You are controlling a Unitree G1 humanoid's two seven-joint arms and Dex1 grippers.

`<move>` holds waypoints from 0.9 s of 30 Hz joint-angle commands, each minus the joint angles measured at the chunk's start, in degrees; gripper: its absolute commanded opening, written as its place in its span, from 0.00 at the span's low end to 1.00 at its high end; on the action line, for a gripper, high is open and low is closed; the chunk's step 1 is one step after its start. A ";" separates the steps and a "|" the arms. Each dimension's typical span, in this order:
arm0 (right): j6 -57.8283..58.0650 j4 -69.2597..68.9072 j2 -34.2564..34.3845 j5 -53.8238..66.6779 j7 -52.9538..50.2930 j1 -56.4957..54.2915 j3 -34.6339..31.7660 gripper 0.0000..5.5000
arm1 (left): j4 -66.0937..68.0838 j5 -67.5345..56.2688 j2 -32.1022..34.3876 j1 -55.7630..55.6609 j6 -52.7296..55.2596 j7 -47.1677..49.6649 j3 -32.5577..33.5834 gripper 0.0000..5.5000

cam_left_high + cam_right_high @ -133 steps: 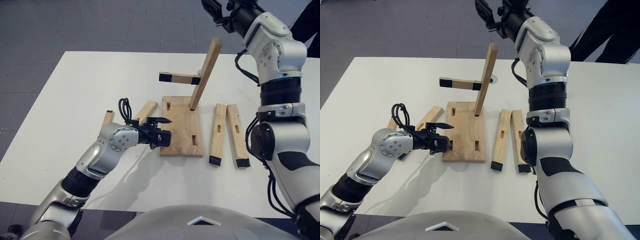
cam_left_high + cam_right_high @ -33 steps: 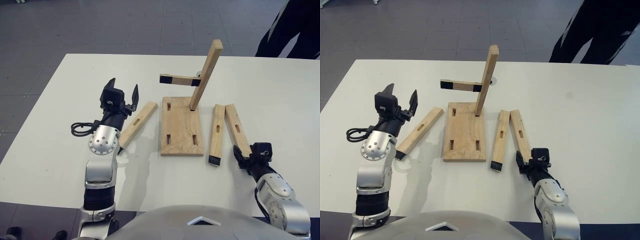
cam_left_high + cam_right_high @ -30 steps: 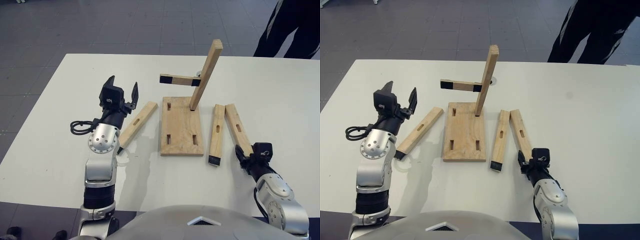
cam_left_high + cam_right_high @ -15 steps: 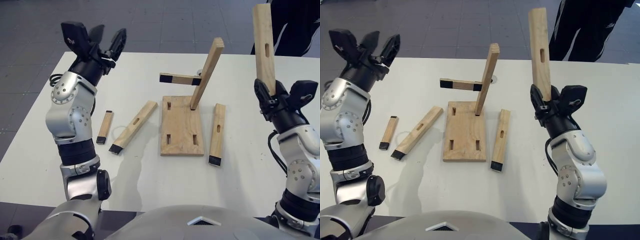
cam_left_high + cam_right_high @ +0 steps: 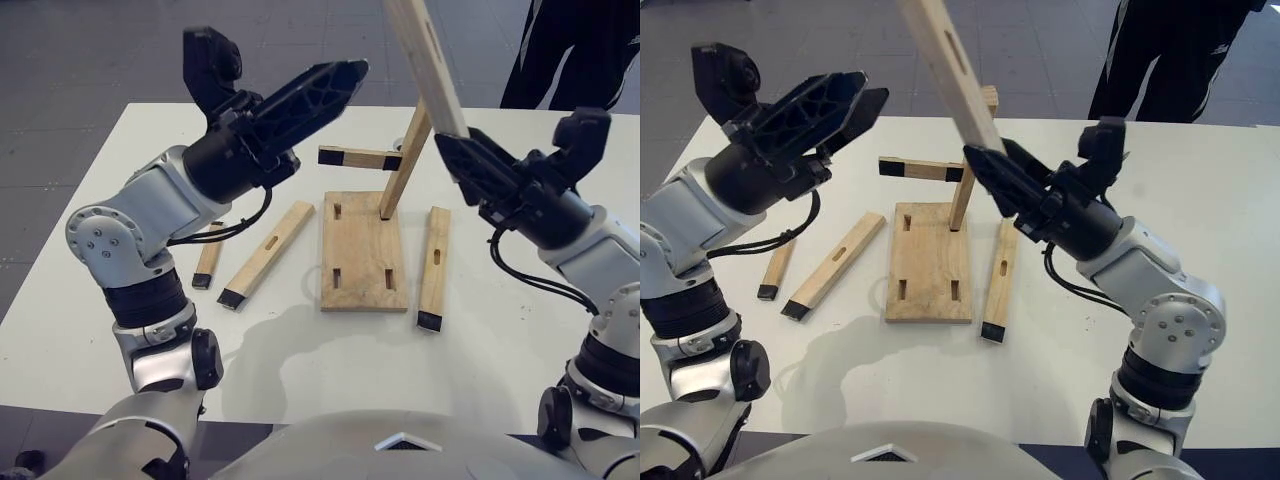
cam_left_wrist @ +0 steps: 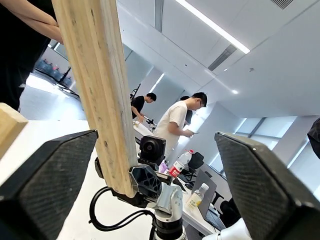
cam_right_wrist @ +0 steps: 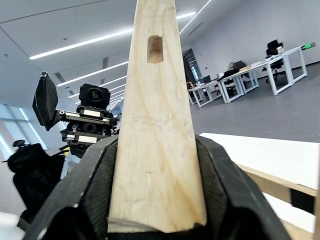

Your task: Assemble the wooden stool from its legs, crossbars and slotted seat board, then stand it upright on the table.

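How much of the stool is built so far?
Just a start. One leg stands in the seat board with a crossbar on it. The right jaws hold a second leg. Two loose legs and a short crossbar lie on the table.

No legible text, numbers or labels anywhere.
- Raised slotted pale wooden leg: bare wood, no print.
- Flat pale wooden seat board: bare wood, no print.
- White worktop: unmarked.
- Small green lit sign in the room behind: too small to read.
- Bottle with a red label on a desk in the background: label blurred, unreadable.
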 commanded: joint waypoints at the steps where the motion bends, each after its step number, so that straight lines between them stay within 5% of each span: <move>1: 0.46 0.72 0.00 3.06 2.05 -2.12 3.23 0.37 | -0.78 -0.50 1.69 2.81 -0.43 1.22 -4.37 0.78; 23: 0.46 1.13 -1.62 8.08 7.39 1.01 9.83 0.37 | -0.89 -6.91 6.68 4.55 -5.04 -5.06 -8.16 0.78; 27: 0.28 0.95 -2.19 7.25 8.04 1.40 10.60 0.37 | -1.36 -5.07 7.09 5.21 -5.62 -5.65 -9.23 0.67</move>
